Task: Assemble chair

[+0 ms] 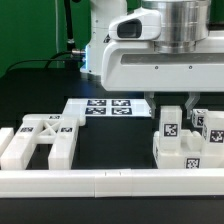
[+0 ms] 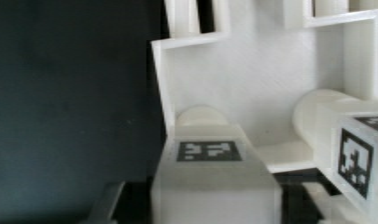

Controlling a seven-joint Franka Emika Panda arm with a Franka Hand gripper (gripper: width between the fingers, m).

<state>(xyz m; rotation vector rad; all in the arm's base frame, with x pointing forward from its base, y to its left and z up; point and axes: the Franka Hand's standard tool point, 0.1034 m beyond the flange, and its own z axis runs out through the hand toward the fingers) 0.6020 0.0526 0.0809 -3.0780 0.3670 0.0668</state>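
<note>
The chair is in loose white tagged parts. A flat white frame part [image 1: 38,138] lies at the exterior view's left. At that view's right stands a cluster of blocky white parts [image 1: 188,142]. My gripper [image 1: 172,118] has come down onto this cluster. In the wrist view a white block [image 2: 212,150] with a rounded top and a tag sits between the two fingers [image 2: 133,200], and my gripper [image 2: 212,205] is shut on its sides. A second tagged block [image 2: 356,150] stands close beside it, and a flat white part [image 2: 257,70] lies beyond.
The marker board [image 1: 105,107] lies flat at the back middle of the black table. A long low white border rail [image 1: 100,182] runs along the front edge. Dark table surface [image 2: 70,100] shows beside the parts in the wrist view.
</note>
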